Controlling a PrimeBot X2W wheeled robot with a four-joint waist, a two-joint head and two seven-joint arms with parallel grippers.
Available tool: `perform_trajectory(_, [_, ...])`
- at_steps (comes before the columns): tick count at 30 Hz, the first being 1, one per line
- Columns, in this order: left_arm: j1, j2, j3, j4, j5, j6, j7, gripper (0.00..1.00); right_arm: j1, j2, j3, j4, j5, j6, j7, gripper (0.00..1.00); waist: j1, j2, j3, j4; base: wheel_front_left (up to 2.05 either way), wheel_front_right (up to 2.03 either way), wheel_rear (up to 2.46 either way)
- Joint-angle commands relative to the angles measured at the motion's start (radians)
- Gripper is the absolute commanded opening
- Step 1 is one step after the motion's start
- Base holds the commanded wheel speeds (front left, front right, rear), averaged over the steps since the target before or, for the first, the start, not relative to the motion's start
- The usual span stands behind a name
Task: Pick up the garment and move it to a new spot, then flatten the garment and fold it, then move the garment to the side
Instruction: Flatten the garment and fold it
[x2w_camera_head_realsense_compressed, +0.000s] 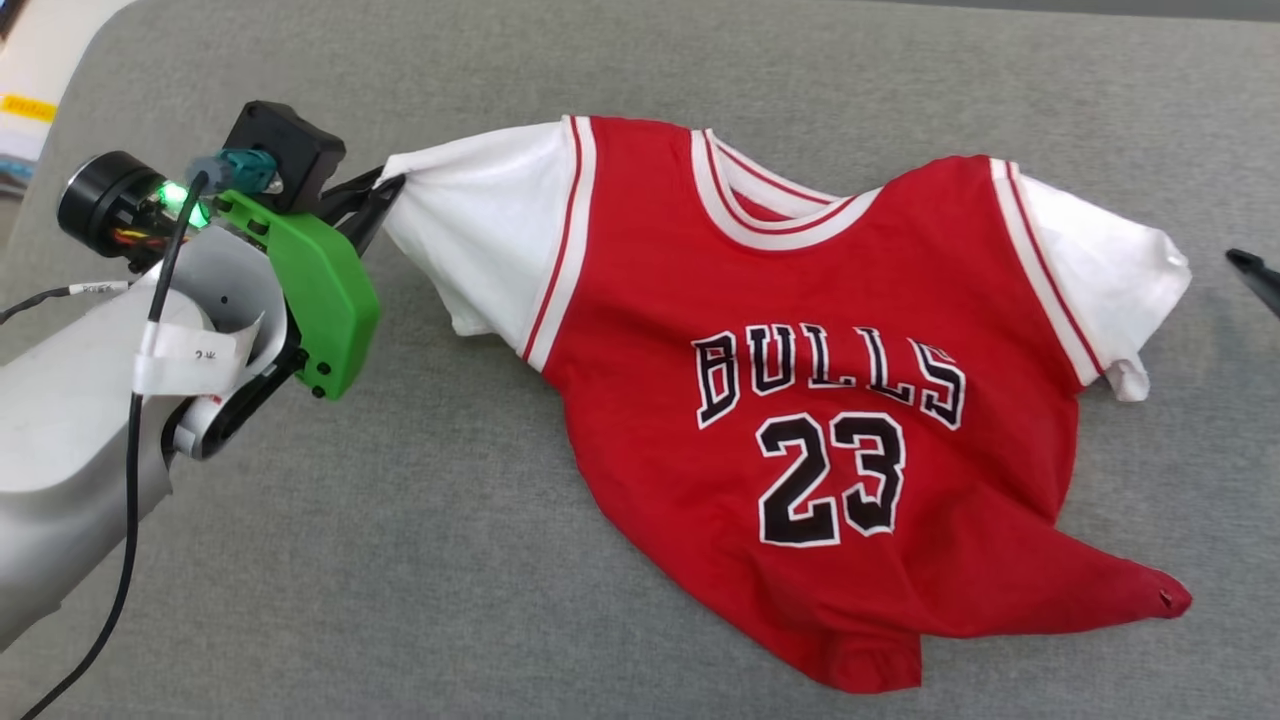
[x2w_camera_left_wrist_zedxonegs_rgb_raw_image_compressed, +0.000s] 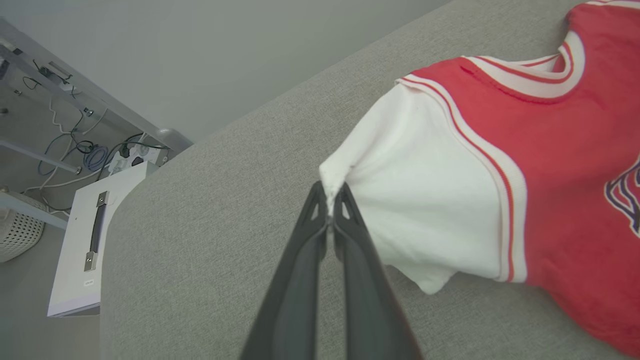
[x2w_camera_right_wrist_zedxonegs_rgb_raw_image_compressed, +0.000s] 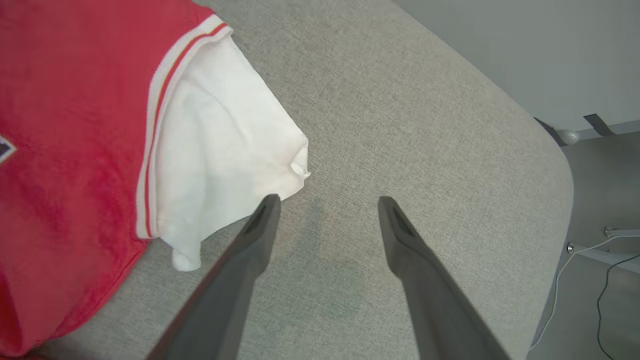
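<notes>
on grey table (x2w_camera_head_realsense_compressed: 420, 560), garment (x2w_camera_head_realsense_compressed: 800, 400), sleeve pinched by left gripper (x2w_camera_left_wrist_zedxonegs_rgb_raw_image_compressed: 329, 216)

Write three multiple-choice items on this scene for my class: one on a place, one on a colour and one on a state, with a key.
1. Where does the left gripper grip the garment?
A. the collar
B. the bottom hem
C. the tip of a white sleeve

2. What colour are the letters on the chest?
A. black, outlined in white
B. solid white
C. blue

3. How do the jaws of the right gripper stand?
A. shut on a sleeve
B. open, gripping nothing
C. shut on nothing

Key:
1 C: the left wrist view shows shut jaws pinching the sleeve tip.
2 A: the head view shows black letters with white edges.
3 B: the right wrist view shows the jaws wide apart beside the other sleeve, with nothing gripped.
</notes>
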Motion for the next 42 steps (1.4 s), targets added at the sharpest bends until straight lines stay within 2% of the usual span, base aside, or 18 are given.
perform_trajectory(1, [0.011, 0.004, 0.005, -0.014, 0.008, 0.015, -0.008, 0.00, -0.030, -0.005, 0.014, 0.020, 0.018, 0.000, 0.029, 1.00, 0.0001, 0.0000, 0.038, 0.034, 0.00, 0.00, 0.00])
perform_trajectory(7, [-0.003, 0.003, 0.014, -0.068, 0.024, 0.046, -0.017, 0.00, -0.101, 0.025, 0.046, 0.117, 0.041, 0.000, 0.068, 1.00, 0.0001, 0.0000, 0.094, 0.056, 0.00, 0.00, 0.00])
perform_trajectory(16, [-0.029, 0.001, 0.025, -0.101, 0.045, 0.067, -0.031, 0.00, -0.112, 0.055, 0.121, 0.269, -0.012, 0.000, 0.026, 1.00, 0.0001, 0.0000, 0.167, 0.068, 0.00, 0.00, 0.00])
perform_trajectory(23, [-0.028, 0.008, 0.026, -0.099, 0.046, 0.071, -0.038, 0.00, -0.054, 0.074, 0.189, 0.352, 0.067, 0.000, 0.048, 1.00, 0.0001, 0.0000, 0.175, 0.058, 0.00, 0.00, 0.00])
perform_trajectory(25, [-0.023, 0.013, 0.027, -0.096, 0.042, 0.072, -0.040, 0.00, -0.053, 0.076, 0.194, 0.354, 0.085, 0.000, 0.038, 0.03, 0.0001, 0.0000, 0.169, 0.051, 0.00, 0.00, 0.00])
perform_trajectory(28, [-0.010, 0.020, 0.027, -0.087, 0.034, 0.073, -0.046, 0.00, -0.067, 0.078, 0.189, 0.347, 0.097, 0.000, -0.003, 0.00, 0.0001, 0.0000, 0.149, 0.039, 0.00, 0.00, 0.00])
perform_trajectory(35, [0.013, 0.017, 0.027, -0.061, 0.029, 0.072, -0.083, 0.00, -0.120, 0.075, 0.144, 0.301, 0.076, 0.000, -0.220, 0.00, 0.0001, 0.0000, 0.062, 0.021, 0.00, 0.00, 0.00])
perform_trajectory(42, [0.010, 0.029, 0.051, -0.070, 0.056, 0.104, -0.155, 0.00, -0.119, 0.038, 0.111, 0.219, 0.069, 0.000, -0.373, 0.00, 0.0001, 0.0000, -0.039, -0.002, 0.00, 0.00, 0.00])
